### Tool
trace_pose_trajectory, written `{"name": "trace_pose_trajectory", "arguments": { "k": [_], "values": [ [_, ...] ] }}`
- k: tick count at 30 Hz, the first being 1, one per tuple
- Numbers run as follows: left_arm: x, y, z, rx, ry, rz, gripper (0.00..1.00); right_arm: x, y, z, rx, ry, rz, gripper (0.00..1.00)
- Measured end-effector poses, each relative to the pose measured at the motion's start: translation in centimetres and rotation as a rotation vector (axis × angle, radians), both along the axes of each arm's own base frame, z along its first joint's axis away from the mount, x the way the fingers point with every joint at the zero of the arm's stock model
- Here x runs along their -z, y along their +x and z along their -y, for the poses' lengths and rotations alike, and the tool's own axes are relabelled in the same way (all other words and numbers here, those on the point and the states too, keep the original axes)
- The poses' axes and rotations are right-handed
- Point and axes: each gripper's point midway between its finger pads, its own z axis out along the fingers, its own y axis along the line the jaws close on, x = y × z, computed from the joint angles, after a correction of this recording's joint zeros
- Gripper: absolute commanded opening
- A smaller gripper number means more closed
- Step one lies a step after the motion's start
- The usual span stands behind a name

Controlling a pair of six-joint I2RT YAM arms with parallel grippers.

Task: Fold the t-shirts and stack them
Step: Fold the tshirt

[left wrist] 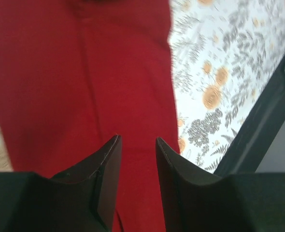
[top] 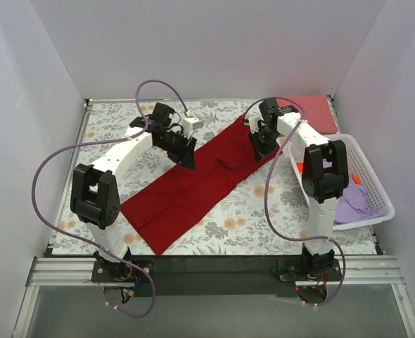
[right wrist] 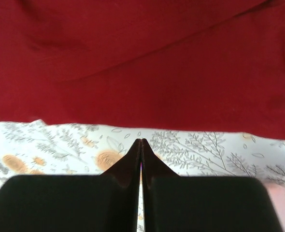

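A deep crimson t-shirt (top: 193, 186) lies folded into a long strip running diagonally from near left to far right. My left gripper (top: 186, 156) hangs open over its middle. In the left wrist view the open gripper (left wrist: 137, 139) has only red fabric (left wrist: 84, 72) between the fingers. My right gripper (top: 258, 149) is shut and empty at the strip's far right edge. In the right wrist view the gripper (right wrist: 141, 140) is over the floral cloth, just off the shirt's edge (right wrist: 142, 63). A pinkish-red shirt (top: 311, 113) lies folded at the back right.
The grey-and-orange floral cloth (top: 116, 137) covers the table. A white lattice basket (top: 376, 186) stands at the right, holding a lavender shirt (top: 354, 205) and a bit of orange fabric (top: 356, 179). White walls close in the left, back and right sides.
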Motion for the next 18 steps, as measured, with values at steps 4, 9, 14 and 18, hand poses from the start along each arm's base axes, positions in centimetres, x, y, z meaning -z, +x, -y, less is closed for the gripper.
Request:
{"name": "trace_pose_trajectory", "arguments": {
  "k": [4, 9, 14, 18],
  "values": [
    [-0.7, 3.0, -3.1, -0.157, -0.051, -0.026, 0.35, 4.1, 0.0, 0.4, 0.0, -0.107, -0.059, 0.01],
    [-1.1, 4.7, -5.3, -0.263, -0.11, -0.057, 0.35, 5.8, 2.1, 0.8, -0.002, -0.204, -0.047, 0.01],
    [0.4, 4.0, -6.3, -0.303, -0.12, -0.109, 0.35, 5.8, 7.2, 0.0, -0.016, -0.257, 0.057, 0.01],
    [1.2, 2.9, -6.8, -0.324, -0.12, -0.138, 0.36, 5.6, 12.7, -1.6, -0.047, -0.283, 0.221, 0.01]
  ]
}}
